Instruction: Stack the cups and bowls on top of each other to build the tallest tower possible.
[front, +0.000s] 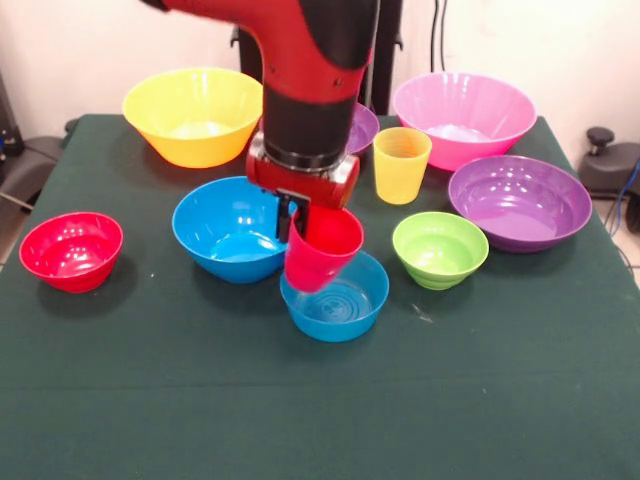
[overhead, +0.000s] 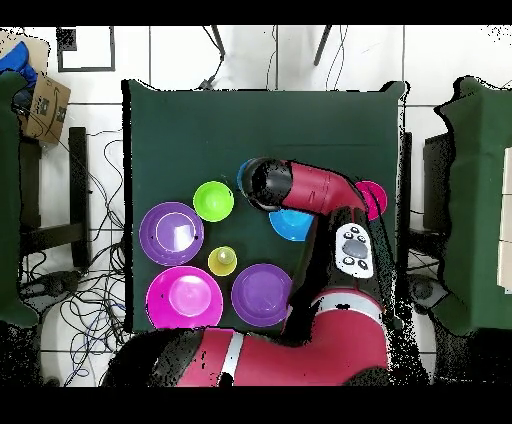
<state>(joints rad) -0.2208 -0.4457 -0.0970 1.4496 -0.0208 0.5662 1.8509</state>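
My gripper (front: 297, 228) is shut on the rim of the red cup (front: 325, 248), one black finger (front: 289, 217) showing at the cup's left side. The cup hangs tilted, its base over the near-left rim of the small blue bowl (front: 340, 305); I cannot tell whether they touch. The yellow cup (front: 401, 165) stands upright behind it to the right. A medium blue bowl (front: 225, 232) sits just left of the gripper. In the overhead view the arm's wrist (overhead: 268, 185) hides the gripper, the red cup and the small blue bowl.
Around stand a red bowl (front: 72, 250), a large yellow bowl (front: 195, 118), a large pink bowl (front: 463, 118), a purple bowl (front: 520, 202), a second purple bowl (front: 363, 127) behind the arm, and a lime green bowl (front: 440, 248). All lie on the green table (front: 200, 400).
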